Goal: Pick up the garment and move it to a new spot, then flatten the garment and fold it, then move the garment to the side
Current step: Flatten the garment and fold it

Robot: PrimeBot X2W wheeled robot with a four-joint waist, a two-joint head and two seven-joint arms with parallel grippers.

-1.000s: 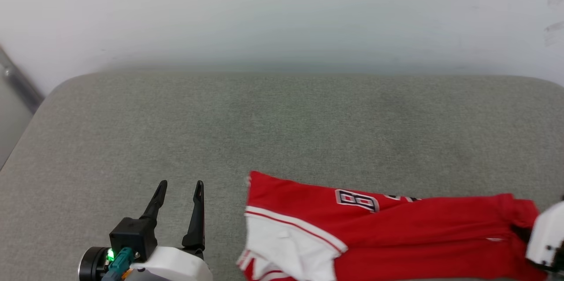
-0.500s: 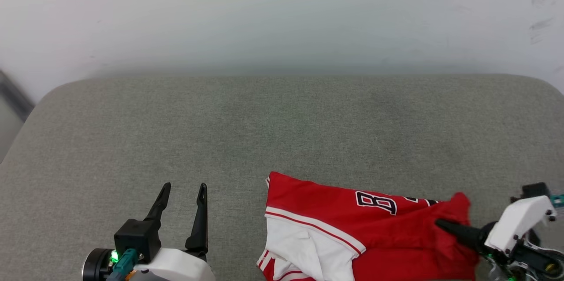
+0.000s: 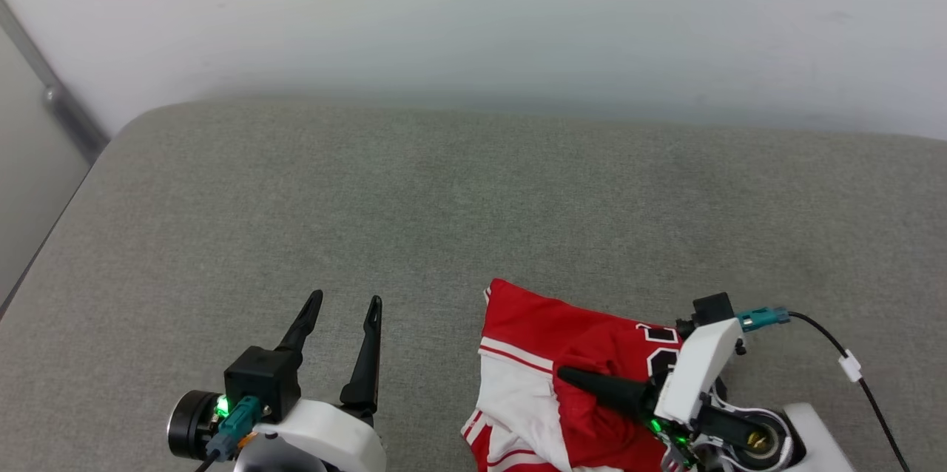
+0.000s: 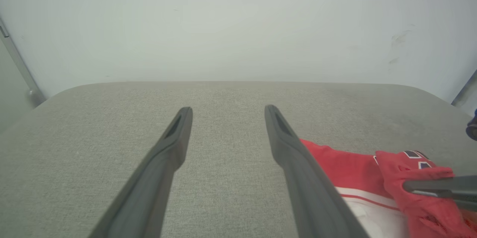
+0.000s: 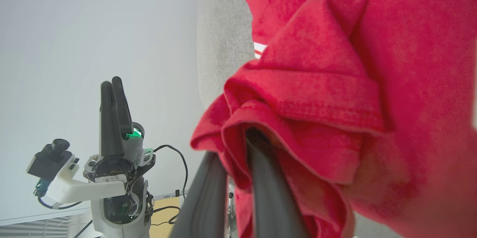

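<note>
On the cushion [image 3: 444, 198], the garment [image 3: 525, 324], right of the left hand [image 3: 347, 298], right hand [image 3: 566, 374] over its middle.

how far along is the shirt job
Done: the shirt lies on the cushion. In hand: the right gripper, shut on a red edge, holds it doubled over the shirt, likely mid-fold. Still to do: finishing the fold and moving it aside; the left gripper is open, off the cloth.

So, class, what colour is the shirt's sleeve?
White with red striped trim; the sleeve shows best in the head view.
</note>
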